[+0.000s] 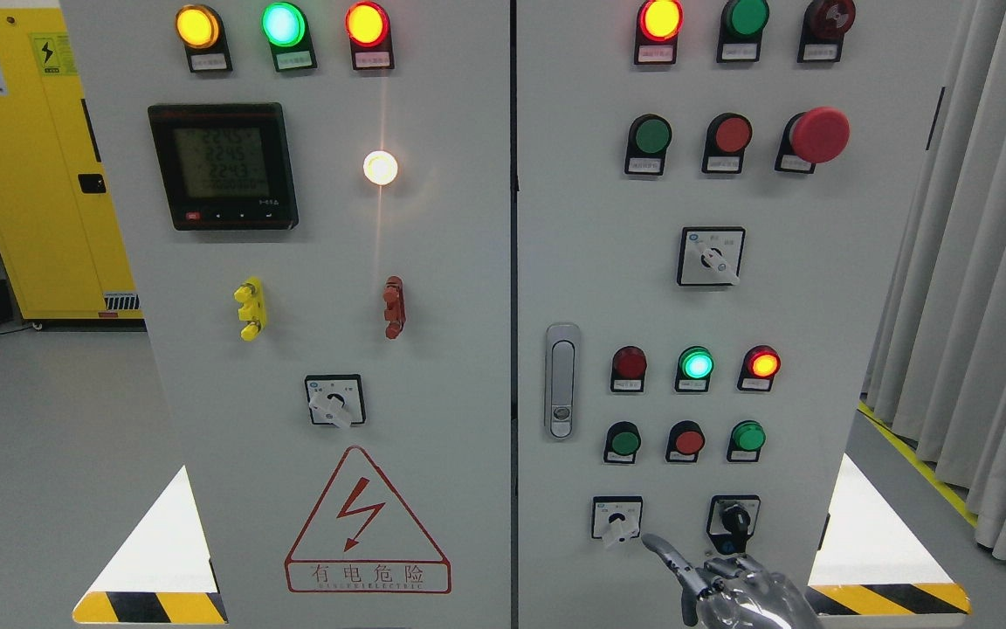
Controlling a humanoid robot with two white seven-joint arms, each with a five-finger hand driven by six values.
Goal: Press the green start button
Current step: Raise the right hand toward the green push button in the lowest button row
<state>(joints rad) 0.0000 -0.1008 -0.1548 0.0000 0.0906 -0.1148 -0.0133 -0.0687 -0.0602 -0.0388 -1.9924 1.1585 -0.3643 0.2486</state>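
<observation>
- The right hand [717, 585] is seen at the bottom edge, right of the middle; its arm is cut off.
- One finger [664, 550] is stretched up-left; the others look curled, but most of the hand is out of frame.
- The fingertip lies just right of a white switch [617, 520], apart from it.
- Green buttons [623, 442] sit above on the right door [870, 288]; another [747, 436] is nearby.
- Which one is the start button cannot be told: the labels are too small.
</observation>
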